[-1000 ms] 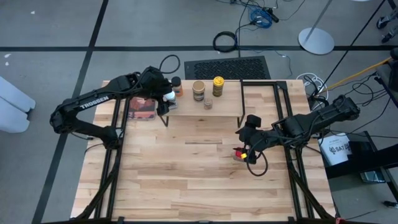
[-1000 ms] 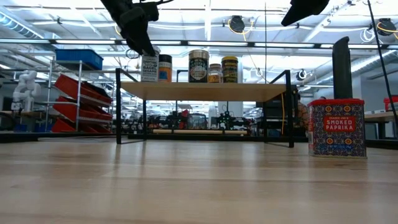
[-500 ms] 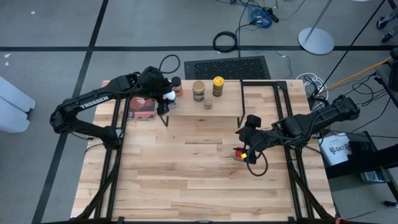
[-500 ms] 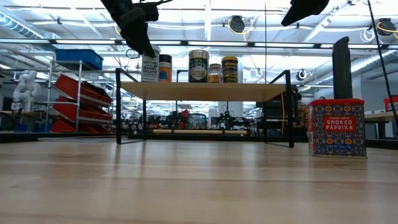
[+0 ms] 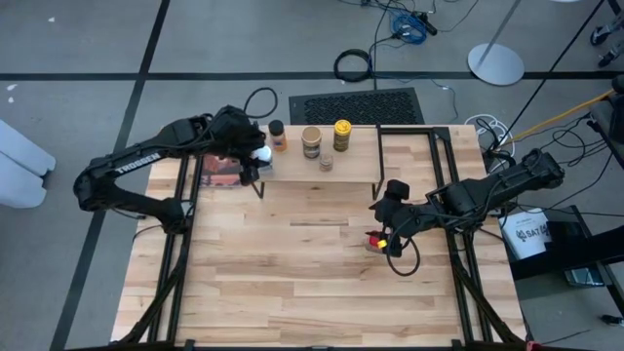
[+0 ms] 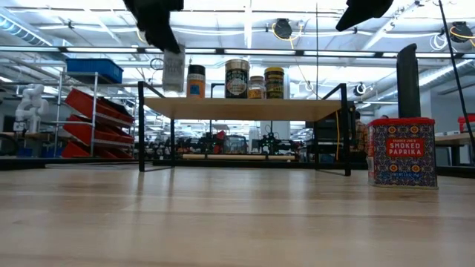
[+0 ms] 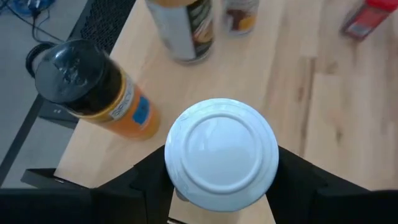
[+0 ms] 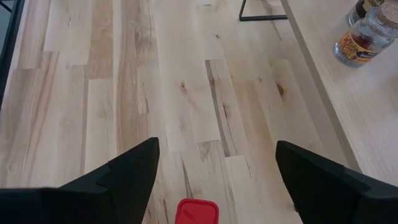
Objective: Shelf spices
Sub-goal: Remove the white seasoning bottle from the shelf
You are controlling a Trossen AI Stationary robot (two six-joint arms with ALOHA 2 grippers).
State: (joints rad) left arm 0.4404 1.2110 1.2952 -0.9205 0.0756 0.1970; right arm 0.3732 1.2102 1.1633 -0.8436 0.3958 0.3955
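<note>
My left gripper is shut on the white-lidded jar, which hangs just above the left end of the shelf. On the plank stand the dark-lidded orange jar, the tan jar, the yellow-lidded jar and the small grey-lidded one. The red box stands on the tabletop at the right. My right gripper hovers open above it, touching nothing. My left gripper pinches the white-lidded jar between its two fingers, one on each side of the body just under the lid. The fingers slant down from the table's left side. The jar hangs upright, its base clear of the plank.
A framed reddish picture lies on the table left of the shelf, under my left arm. The wide middle and near part of the wooden tabletop is bare. The shelf's black legs stand at both ends of the plank.
My left gripper has risen and drawn a little toward the table's left edge with the white-lidded jar. The jar stood on the shelf's left end beside the orange jar; now it is lifted clear of the plank, still upright.
</note>
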